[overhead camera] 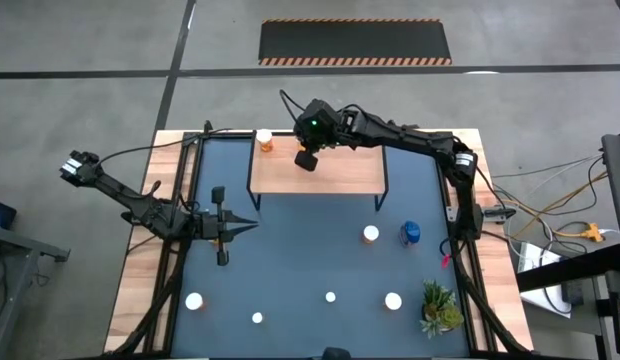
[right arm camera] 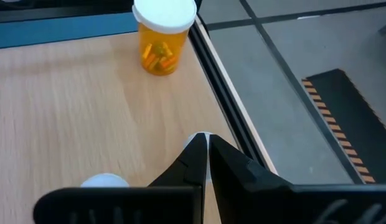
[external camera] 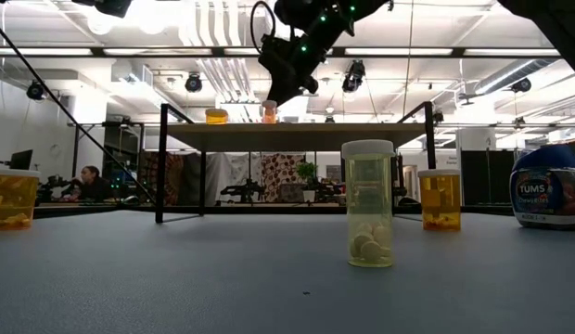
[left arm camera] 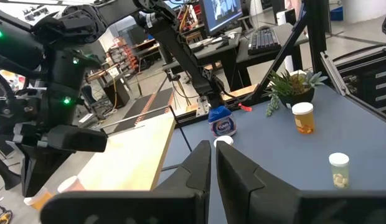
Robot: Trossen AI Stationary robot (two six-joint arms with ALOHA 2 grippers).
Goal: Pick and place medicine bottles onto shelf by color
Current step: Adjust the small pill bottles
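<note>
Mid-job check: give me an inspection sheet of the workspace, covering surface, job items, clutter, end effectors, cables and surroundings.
Surface: dark blue mat on a wooden table.
Job items: wooden shelf holds one orange medicine bottle at its far left corner; a second shows on it in the low view. On the mat: blue Tums bottle, orange bottle, four more white-capped bottles along the near edge.
Clutter: small green plant.
End effectors: right end effector shut, empty, over the shelf; left end effector shut, empty, over the mat.
Cables: bundle on the floor right of the table.
Surroundings: a seated person behind the table.
</note>
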